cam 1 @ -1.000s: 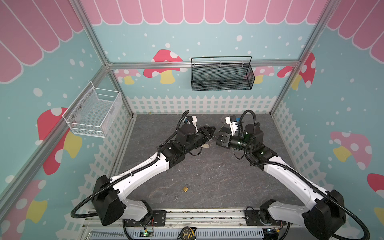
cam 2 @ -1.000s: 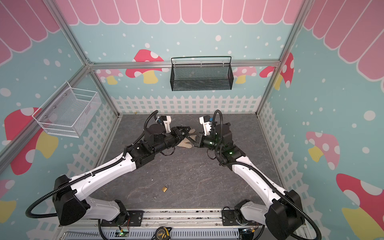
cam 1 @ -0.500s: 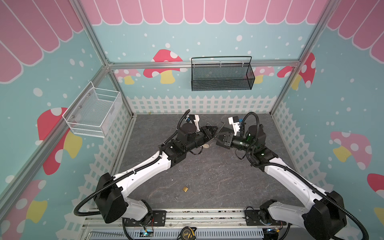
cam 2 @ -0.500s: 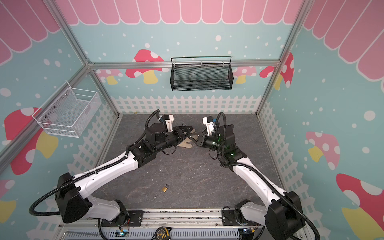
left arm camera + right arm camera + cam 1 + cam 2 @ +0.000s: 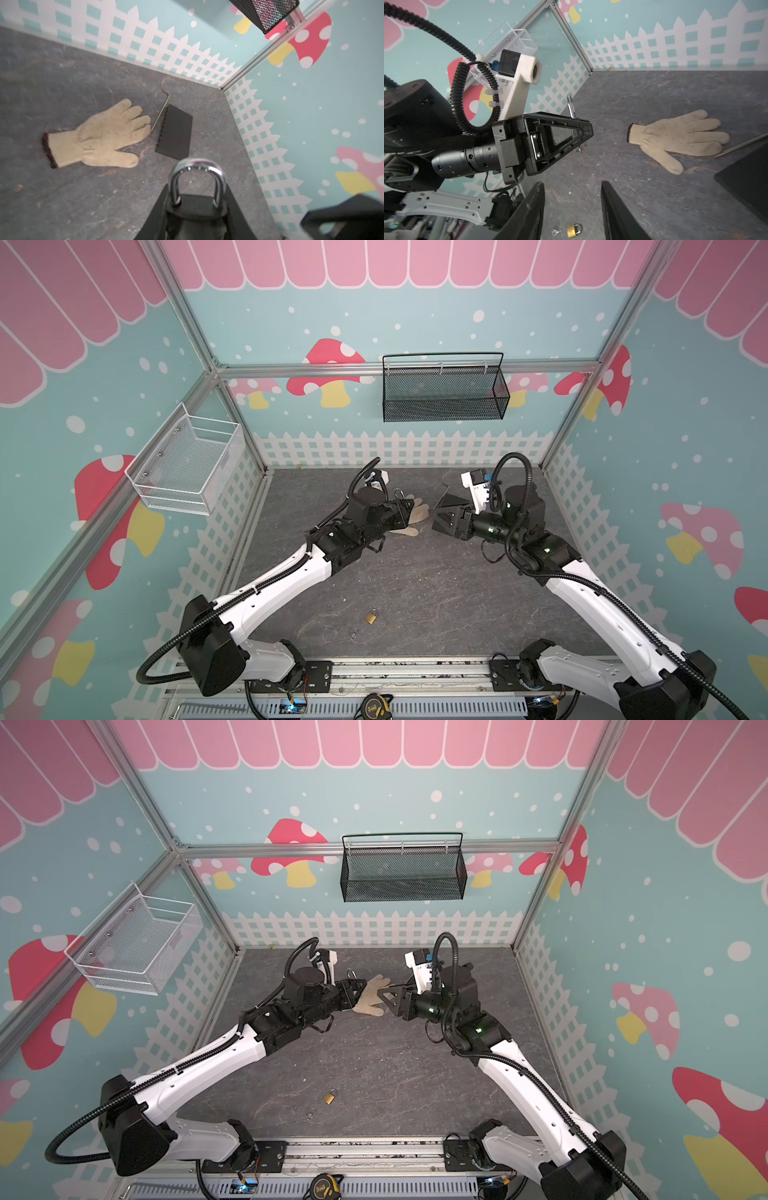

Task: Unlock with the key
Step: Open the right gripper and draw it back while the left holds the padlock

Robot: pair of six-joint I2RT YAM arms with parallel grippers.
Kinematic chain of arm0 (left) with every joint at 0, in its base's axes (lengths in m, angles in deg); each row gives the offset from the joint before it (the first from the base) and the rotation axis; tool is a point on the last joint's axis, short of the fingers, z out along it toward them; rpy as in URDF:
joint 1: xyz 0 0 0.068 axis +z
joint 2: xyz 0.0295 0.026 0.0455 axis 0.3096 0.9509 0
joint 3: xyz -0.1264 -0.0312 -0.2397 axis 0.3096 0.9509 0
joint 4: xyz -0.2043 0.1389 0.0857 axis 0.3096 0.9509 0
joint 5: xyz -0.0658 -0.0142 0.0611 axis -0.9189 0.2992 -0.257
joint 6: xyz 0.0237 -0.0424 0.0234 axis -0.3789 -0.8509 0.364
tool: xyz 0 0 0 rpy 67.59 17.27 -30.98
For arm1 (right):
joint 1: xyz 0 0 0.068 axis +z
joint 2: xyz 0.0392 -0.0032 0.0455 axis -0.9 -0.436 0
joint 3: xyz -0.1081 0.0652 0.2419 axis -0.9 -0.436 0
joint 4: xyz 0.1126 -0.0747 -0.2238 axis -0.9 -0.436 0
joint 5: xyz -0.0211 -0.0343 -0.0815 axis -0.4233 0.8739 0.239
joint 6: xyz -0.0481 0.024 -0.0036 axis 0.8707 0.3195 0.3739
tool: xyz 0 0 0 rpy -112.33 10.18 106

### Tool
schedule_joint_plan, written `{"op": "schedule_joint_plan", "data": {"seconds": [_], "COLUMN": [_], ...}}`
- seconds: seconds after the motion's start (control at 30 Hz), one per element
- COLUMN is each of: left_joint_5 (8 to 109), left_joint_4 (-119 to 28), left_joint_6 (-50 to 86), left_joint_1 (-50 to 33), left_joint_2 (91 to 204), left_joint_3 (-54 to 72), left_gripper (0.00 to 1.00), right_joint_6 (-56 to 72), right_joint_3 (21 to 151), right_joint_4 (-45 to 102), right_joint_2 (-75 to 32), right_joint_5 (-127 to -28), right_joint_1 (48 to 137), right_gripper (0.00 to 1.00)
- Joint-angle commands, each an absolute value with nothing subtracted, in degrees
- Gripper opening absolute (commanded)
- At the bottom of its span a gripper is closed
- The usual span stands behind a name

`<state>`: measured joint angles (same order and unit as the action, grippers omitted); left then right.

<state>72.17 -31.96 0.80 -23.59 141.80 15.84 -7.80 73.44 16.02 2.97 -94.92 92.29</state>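
**Left gripper** (image 5: pixel 405 510): clamped on the dark body of a steel-shackled padlock (image 5: pixel 197 204) and held above the floor. The bright U-shaped shackle rises clear of the fingertips.

**Key:** a small silvery key (image 5: pixel 581 146) projects from the side of the padlock opposite the shackle, just below the left gripper's tips. It is too small to tell how deep it sits in the lock.

**Right gripper** (image 5: pixel 572 185): jaws apart and holding nothing. It faces the left gripper across a short gap and touches neither the key nor the padlock.

**Beneath and between the grippers:**
- A cream knitted work glove (image 5: pixel 99 135) with a dark red cuff lies flat on the grey stone-patterned floor (image 5: pixel 415 580).
- A thin metal rod (image 5: pixel 160 113) with a bent end lies at the glove's fingertips.
- A flat black rectangular plate (image 5: pixel 176 131) lies just beside the rod.

**Near the front edge, well apart from both grippers:** a small brass padlock (image 5: pixel 371 617) lies on the floor, with a tiny silvery metal piece (image 5: pixel 353 635) near it.

**Walls:** a black mesh basket (image 5: pixel 442 400) hangs on the back wall, and a white wire basket (image 5: pixel 187 466) on the left wall.
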Motion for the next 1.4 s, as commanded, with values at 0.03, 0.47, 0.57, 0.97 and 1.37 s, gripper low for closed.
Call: {"op": "schedule_joint_plan", "data": {"seconds": [0.03, 0.47, 0.57, 0.97, 1.37], "left_joint_5": [67.9, 63.0, 63.1, 65.8, 65.8], "left_joint_4": [-40.9, -54.4, -54.0, -53.8, -55.9], "left_joint_6": [22.7, 35.4, 35.9, 37.2, 37.2], "left_joint_1": [-23.8, -24.8, -25.6, -26.0, -26.0], "left_joint_2": [138.5, 140.7, 141.5, 140.7, 140.5], "left_joint_3": [22.5, 29.2, 28.9, 29.0, 29.2], "left_gripper": [0.0, 0.0, 0.0, 0.0, 0.0], "right_joint_6": [1.1, 3.6, 3.8, 8.6, 14.8], "right_joint_3": [81.2, 94.8, 97.9, 102.7, 104.3], "right_joint_4": [3.4, -5.0, -6.3, -13.6, -20.3], "right_joint_2": [-2.4, -14.6, -17.2, -20.1, -21.0], "right_joint_5": [-91.4, -83.2, -81.2, -74.2, -73.7], "right_joint_1": [92.6, 98.4, 99.0, 99.6, 99.4], "right_gripper": [0.55, 0.67, 0.67, 0.67, 0.68]}}
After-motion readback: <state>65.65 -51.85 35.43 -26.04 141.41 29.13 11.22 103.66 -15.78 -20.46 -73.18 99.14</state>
